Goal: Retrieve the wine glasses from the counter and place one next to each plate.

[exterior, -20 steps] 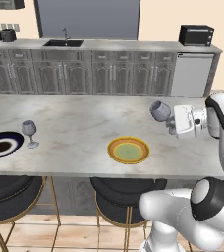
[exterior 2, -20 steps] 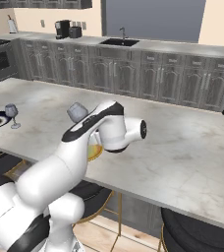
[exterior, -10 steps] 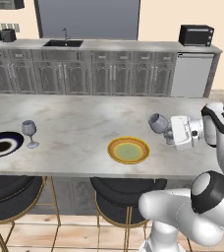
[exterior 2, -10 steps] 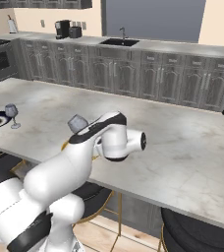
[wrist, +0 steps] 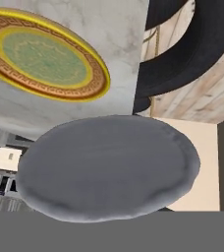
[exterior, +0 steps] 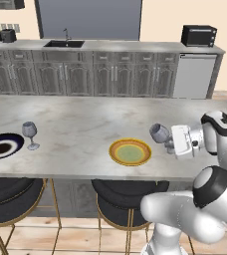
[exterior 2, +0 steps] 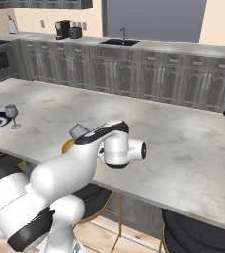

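Marbled island top [exterior: 85, 124], yellow plate [exterior: 130, 152], pincer [exterior: 169, 142] clamped on tilted wine glass [exterior: 160, 133], sink counter [exterior: 135, 48] behind

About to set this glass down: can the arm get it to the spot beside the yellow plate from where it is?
Probably yes. The pincer holds the wine glass tilted just right of the yellow plate, and the marbled top around that plate looks bare. The glass needs righting first.

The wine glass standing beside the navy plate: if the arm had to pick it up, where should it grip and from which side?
Grip the wine glass at its thin stem, coming in level from the open counter side, away from the navy plate. It stands upright; a rounded bowl above and round foot below would likely keep the stem from slipping. The gripper is shut on the other glass.
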Controlling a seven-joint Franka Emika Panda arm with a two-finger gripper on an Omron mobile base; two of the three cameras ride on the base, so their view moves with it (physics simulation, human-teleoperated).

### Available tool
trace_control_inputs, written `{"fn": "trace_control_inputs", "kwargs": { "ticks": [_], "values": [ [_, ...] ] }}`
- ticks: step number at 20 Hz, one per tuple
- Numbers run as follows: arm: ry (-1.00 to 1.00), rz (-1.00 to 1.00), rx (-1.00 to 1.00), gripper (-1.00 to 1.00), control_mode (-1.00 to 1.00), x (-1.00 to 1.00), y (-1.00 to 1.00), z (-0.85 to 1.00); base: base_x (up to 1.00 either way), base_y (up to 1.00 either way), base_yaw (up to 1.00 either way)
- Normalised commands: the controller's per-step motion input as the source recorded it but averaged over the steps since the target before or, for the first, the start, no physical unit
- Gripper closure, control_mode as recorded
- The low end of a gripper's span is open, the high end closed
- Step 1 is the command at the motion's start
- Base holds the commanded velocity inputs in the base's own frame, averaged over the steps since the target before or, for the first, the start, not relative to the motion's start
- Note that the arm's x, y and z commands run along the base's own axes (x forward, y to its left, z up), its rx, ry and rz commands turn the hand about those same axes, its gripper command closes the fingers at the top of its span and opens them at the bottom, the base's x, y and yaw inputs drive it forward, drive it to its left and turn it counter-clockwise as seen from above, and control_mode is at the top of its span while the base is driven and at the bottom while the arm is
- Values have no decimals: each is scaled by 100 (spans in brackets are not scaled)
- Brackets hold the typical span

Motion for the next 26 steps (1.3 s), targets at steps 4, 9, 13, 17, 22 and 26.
{"fn": "trace_control_inputs", "kwargs": {
  "ticks": [4, 9, 13, 17, 22, 26],
  "values": [
    [4, 5, 2, 100, -100, 0, -6, -20, 0, 0, 0],
    [7, 12, 7, 100, -100, 8, -4, -26, 0, 0, 0],
    [4, 12, 7, 100, -100, 17, -2, -27, 0, 0, 0],
    [2, 12, 8, 100, -100, 25, -14, -16, 0, 0, 0],
    [0, 11, 15, 100, -100, 29, -29, -2, 0, 0, 0],
    [0, 10, 16, 100, -100, 31, -24, -12, 0, 0, 0]
  ]
}}
